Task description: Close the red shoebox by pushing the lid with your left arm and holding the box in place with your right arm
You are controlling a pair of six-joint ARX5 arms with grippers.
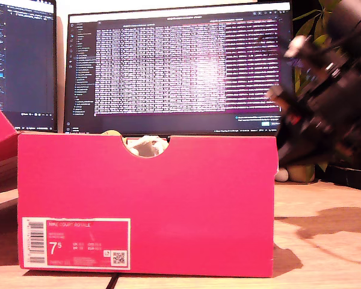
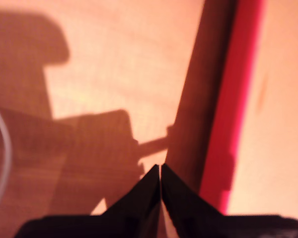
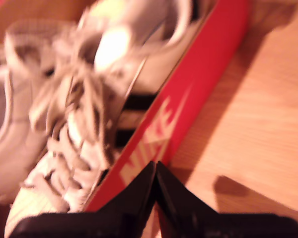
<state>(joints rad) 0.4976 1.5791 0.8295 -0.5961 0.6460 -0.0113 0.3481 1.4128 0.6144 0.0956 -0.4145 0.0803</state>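
The red shoebox (image 1: 147, 205) stands open in the middle of the exterior view, with white shoes (image 1: 145, 146) showing through its notch. Its red lid (image 1: 0, 138) shows at the exterior view's left edge. My second gripper (image 3: 155, 166) is shut, its tips over the box's red side wall (image 3: 188, 99) with the printed logo. White laced shoes (image 3: 74, 114) lie inside. My first gripper (image 2: 160, 168) is shut above the wooden table (image 2: 119, 59), close beside a red edge (image 2: 233, 99); I cannot tell whether that is lid or box. A blurred black arm (image 1: 325, 90) hangs by the box's upper corner on the exterior view's right.
Two lit monitors (image 1: 180, 66) stand behind the box. A plant and dark objects (image 1: 349, 174) sit at the exterior view's right, past the arm. Bare wooden table (image 1: 325, 241) lies on the exterior view's right of the box. A white cable (image 2: 5, 158) curves across the table in the first wrist view.
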